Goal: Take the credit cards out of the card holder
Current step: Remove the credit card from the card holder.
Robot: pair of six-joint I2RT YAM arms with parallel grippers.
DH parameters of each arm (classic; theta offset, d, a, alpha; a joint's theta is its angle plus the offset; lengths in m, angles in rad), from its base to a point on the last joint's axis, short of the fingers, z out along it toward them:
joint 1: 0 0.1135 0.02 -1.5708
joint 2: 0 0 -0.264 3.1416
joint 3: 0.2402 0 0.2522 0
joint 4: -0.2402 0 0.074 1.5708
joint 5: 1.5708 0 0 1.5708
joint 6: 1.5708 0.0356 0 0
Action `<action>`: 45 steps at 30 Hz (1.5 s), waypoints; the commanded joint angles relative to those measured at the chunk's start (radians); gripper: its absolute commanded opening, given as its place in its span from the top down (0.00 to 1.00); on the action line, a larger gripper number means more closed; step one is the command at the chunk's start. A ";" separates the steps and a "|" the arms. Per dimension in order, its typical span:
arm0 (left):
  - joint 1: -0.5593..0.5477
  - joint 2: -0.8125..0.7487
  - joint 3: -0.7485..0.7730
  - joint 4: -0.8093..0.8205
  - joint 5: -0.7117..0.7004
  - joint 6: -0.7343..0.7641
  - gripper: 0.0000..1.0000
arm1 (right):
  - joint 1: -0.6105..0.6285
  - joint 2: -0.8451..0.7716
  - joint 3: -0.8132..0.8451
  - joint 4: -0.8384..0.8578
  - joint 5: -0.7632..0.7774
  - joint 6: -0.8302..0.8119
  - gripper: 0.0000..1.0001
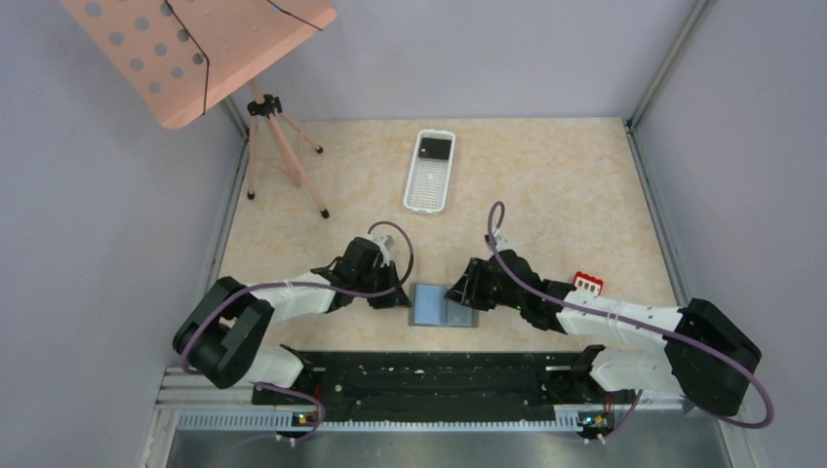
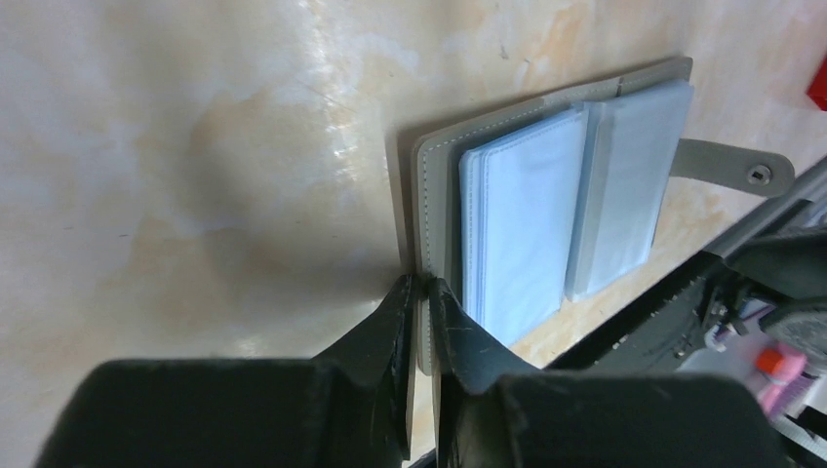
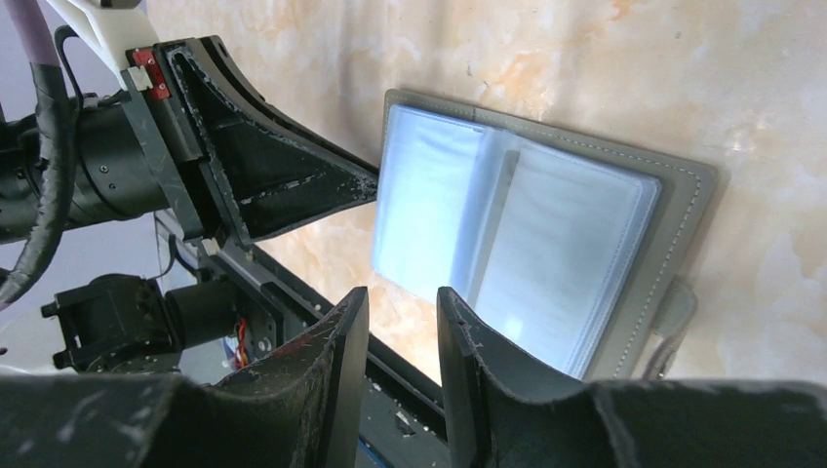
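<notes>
The card holder (image 1: 444,305) lies open and flat on the tabletop (image 1: 546,185), near the front edge and between the two arms. Its outside is grey. Inside are two pale blue see-through pockets (image 2: 527,214), side by side, with a fold between them. A grey strap (image 2: 731,166) with a round snap sticks out from one side and lies flat on the tabletop. I cannot tell if a card sits in the pockets.

The left pincer (image 2: 421,292) is squeezed onto the grey edge of the card holder. That thin edge sits right between its two black fingers.

The right pincer (image 3: 402,327) is over the card holder. Its fingers are apart, with a gap between them, and nothing is in the gap. They hang above the pockets.

A red card with white squares (image 1: 587,284) lies on the tabletop to the right of the card holder, next to the right arm and not touching the holder.

Farther back there is a white basket with little holes (image 1: 426,195). A small black thing (image 1: 435,149) lies in its far end. A pink stand with round holes (image 1: 195,49) is in the back left corner on three thin legs.
</notes>
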 commanded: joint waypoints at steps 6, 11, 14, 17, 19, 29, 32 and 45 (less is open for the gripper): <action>-0.049 0.034 -0.031 0.143 0.082 -0.068 0.90 | -0.009 -0.076 0.024 -0.268 0.167 -0.056 0.63; -0.075 0.043 -0.043 0.187 0.095 -0.103 0.91 | -0.017 -0.119 0.006 -0.315 0.198 -0.055 0.62; -0.080 0.045 -0.044 0.196 0.095 -0.110 0.91 | -0.023 -0.129 -0.009 -0.327 0.211 -0.055 0.62; -0.085 0.042 -0.043 0.196 0.090 -0.114 0.91 | -0.026 -0.123 -0.015 -0.319 0.202 -0.056 0.62; -0.088 0.038 -0.043 0.198 0.089 -0.119 0.91 | -0.027 -0.119 -0.017 -0.320 0.205 -0.055 0.62; -0.119 0.029 -0.070 0.241 0.079 -0.170 0.91 | -0.027 -0.083 -0.049 -0.299 0.214 -0.019 0.62; -0.122 0.043 -0.066 0.244 0.079 -0.172 0.91 | -0.027 -0.068 -0.045 -0.296 0.208 -0.021 0.62; -0.143 0.062 -0.072 0.291 0.092 -0.197 0.91 | -0.027 -0.121 -0.059 -0.248 0.176 -0.031 0.67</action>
